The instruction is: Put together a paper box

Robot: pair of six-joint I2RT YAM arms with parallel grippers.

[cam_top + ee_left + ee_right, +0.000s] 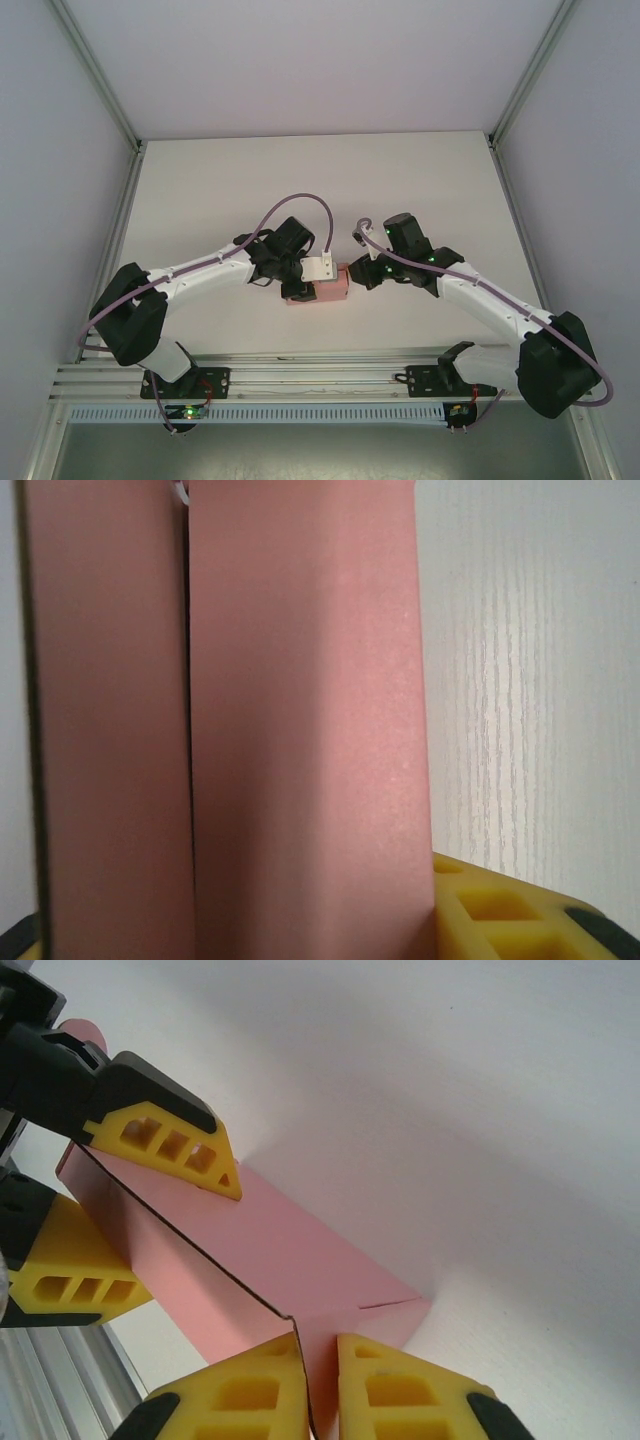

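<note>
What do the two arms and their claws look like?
The left arm and right arm have white links, black joints and a purple cable looping along each. Small green lights glow on them. The right claw has yellow wedge fingers with rectangular cut-outs on black mounts; the left claw matches.

Quantities: one box (pixel 332 287); one tabletop (pixel 300 180); two arms; two pincers, namely left pincer (pixel 185 1240) and right pincer (pixel 320 1385).

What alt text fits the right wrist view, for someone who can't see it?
A pink paper box is held above a white table, its near edge pinched by the right gripper. At upper left, the left gripper clamps its far end between yellow fingers.
</note>
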